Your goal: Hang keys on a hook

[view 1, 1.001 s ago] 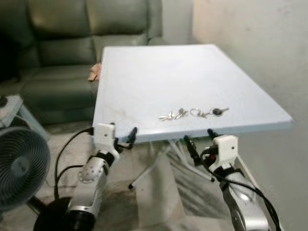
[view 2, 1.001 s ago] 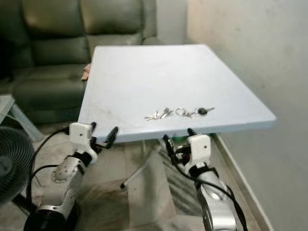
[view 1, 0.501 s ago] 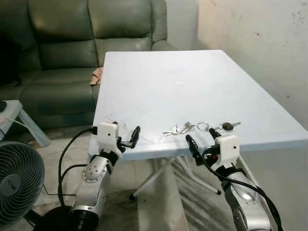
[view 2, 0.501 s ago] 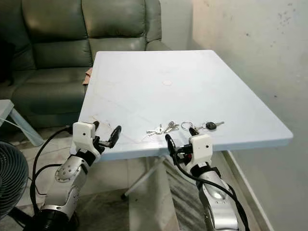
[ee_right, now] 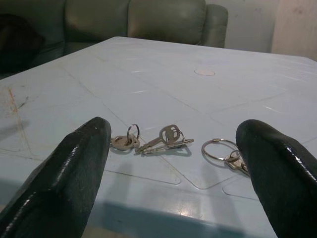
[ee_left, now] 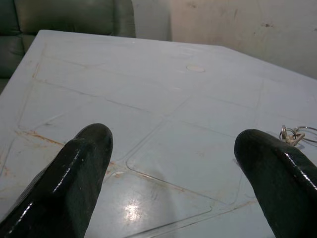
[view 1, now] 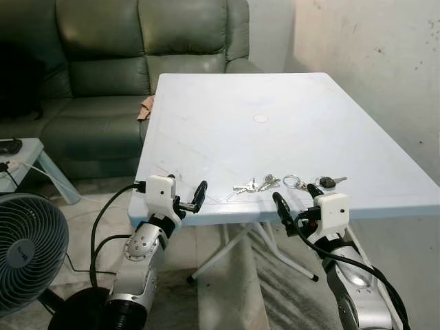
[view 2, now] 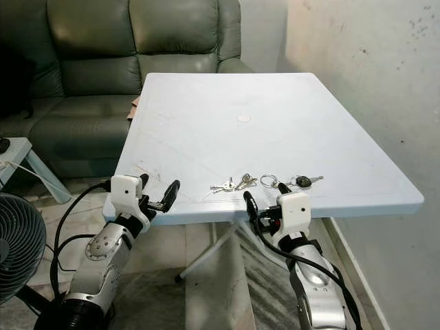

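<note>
right end effector (ee_right: 173, 163) spread | keys (ee_right: 153, 141) beyond fingertips | table (view 1: 275, 96)

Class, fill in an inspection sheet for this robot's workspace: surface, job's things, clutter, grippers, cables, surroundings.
Surface: pale blue table, scuffed near its front edge.
Job's things: keys and a key ring with a black-headed key lie near the front edge; hook: nothing seen.
Clutter: nothing seen.
Grippers: left gripper and right gripper open, at the front edge, holding nothing.
Cables: black cables run along both arms.
Surroundings: green sofa, fan, wall.
</note>
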